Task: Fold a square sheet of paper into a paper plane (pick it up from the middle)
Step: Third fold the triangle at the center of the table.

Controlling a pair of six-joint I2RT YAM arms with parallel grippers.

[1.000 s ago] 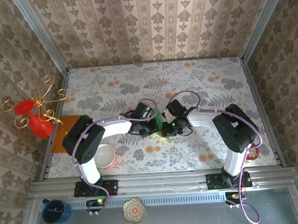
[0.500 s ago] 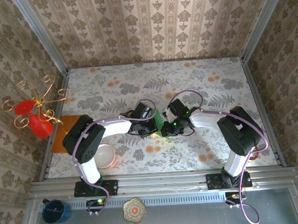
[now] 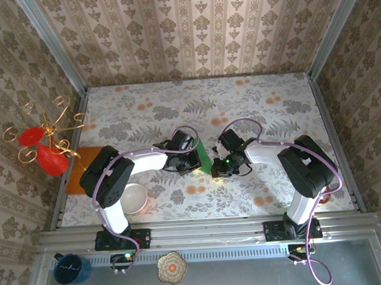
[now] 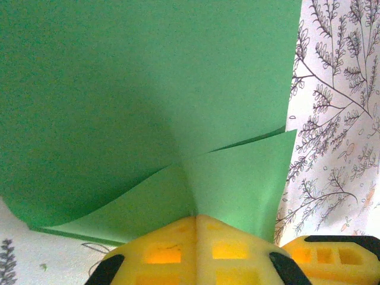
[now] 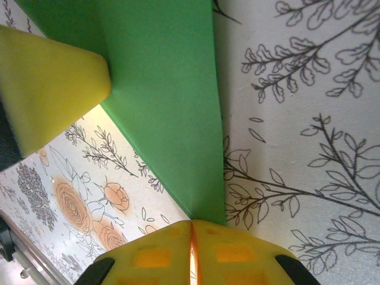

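Left wrist: left hand (image 4: pixel 196 218) pinches square sheet of paper (image 4: pixel 148 89); right hand (image 5: pixel 191 224) is at its corner.

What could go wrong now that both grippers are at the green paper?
1. The right gripper is about to grip the green paper only at a narrow tip, so it could slip out.
2. The left gripper pinches bowed, uncreased layers, so pulling apart may tear the sheet or skew the fold.

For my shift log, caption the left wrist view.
Folded green paper sheet pinched in the left hand over the floral table.
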